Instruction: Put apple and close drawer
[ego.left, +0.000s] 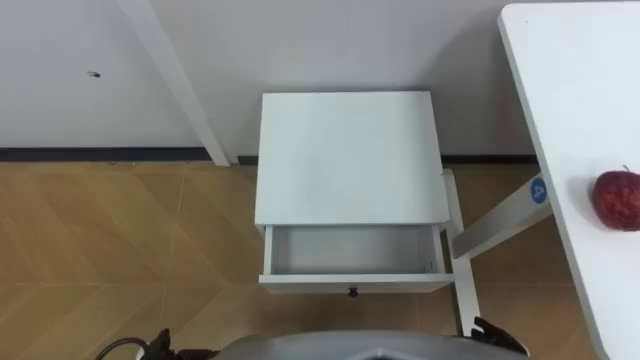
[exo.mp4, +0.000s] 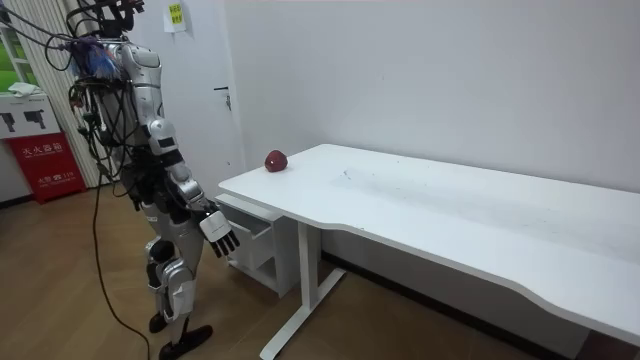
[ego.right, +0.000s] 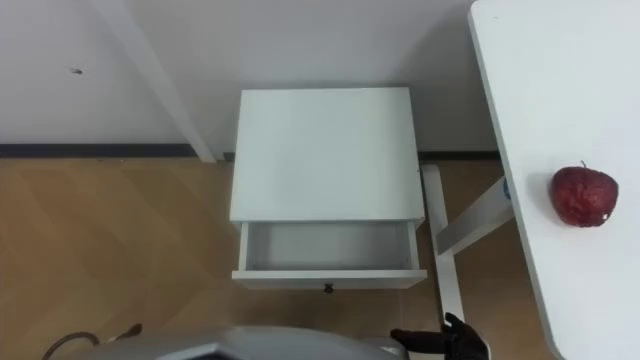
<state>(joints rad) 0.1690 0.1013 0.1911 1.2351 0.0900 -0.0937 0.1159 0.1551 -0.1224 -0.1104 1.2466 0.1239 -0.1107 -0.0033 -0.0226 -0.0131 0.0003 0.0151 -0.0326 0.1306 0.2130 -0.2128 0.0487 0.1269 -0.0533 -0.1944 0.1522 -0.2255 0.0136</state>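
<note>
Left eye view looks straight down on a white cabinet (ego.left: 345, 155) that stands against the wall, and its drawer (ego.left: 352, 283) is pulled out toward the robot. The drawer's pale inside is bare, and a small dark knob (ego.left: 352, 292) sits at the middle of its front panel. The apple (ego.left: 618, 200), dark red with its stem up, lies to the right of the cabinet and well apart from it. It rests on the white table (ego.left: 575, 90), near that table's left edge and not in the drawer. A slanted white table leg (ego.left: 495, 228) runs down just beside the cabinet's right side, level with the open drawer. Wooden herringbone floor (ego.left: 120, 240) spreads to the left of the cabinet and in front of it. In the room view the robot stands upright facing the cabinet, close before the open drawer, with the table's end on its right. Its right hand (exo.mp4: 218, 232) hangs low in front of the drawer, fingers loosely spread and holding nothing. The dark tips of those fingers also show at the bottom edge of the eye views, nearer the robot than the cabinet's right front corner.
</note>
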